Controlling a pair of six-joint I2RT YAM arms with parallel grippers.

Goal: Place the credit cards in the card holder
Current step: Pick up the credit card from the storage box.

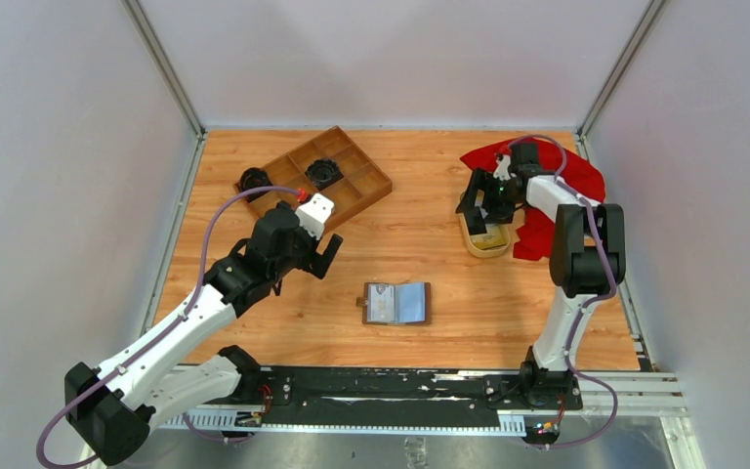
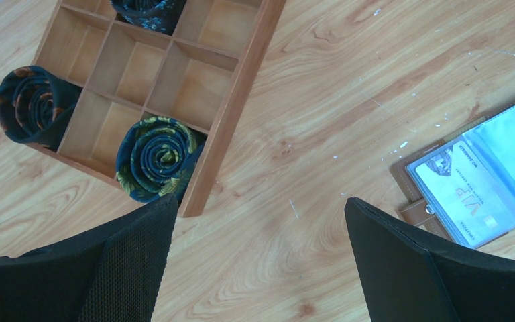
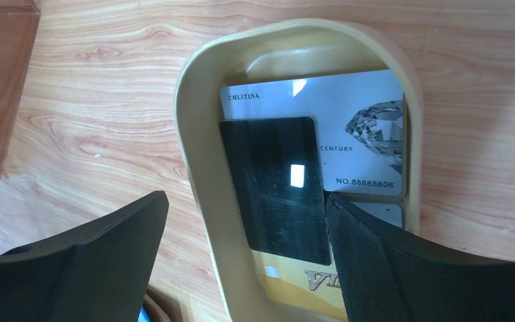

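The card holder [image 1: 397, 303] is laid open and flat at the lower centre of the top view, its shiny pockets turned upward so that cards can be slid in. A pale card [image 2: 466, 194] is seen under the left pocket. The other credit cards [image 3: 355, 127] are stacked in a yellow dish [image 3: 191, 154], right of centre in the top view, with a dark card [image 3: 278, 188] uppermost. The right gripper [image 3: 247, 201] is spread wide over the dish and nothing is held. One finger is set outside the rim and the other inside, at the dark card's right edge, presumably to pinch that card. The left gripper [image 2: 261, 201] is likewise wide and empty, held above the tabletop [image 2: 322, 100] between the wooden tray [image 2: 231, 121] and the holder, probably so that the holder can be steadied.
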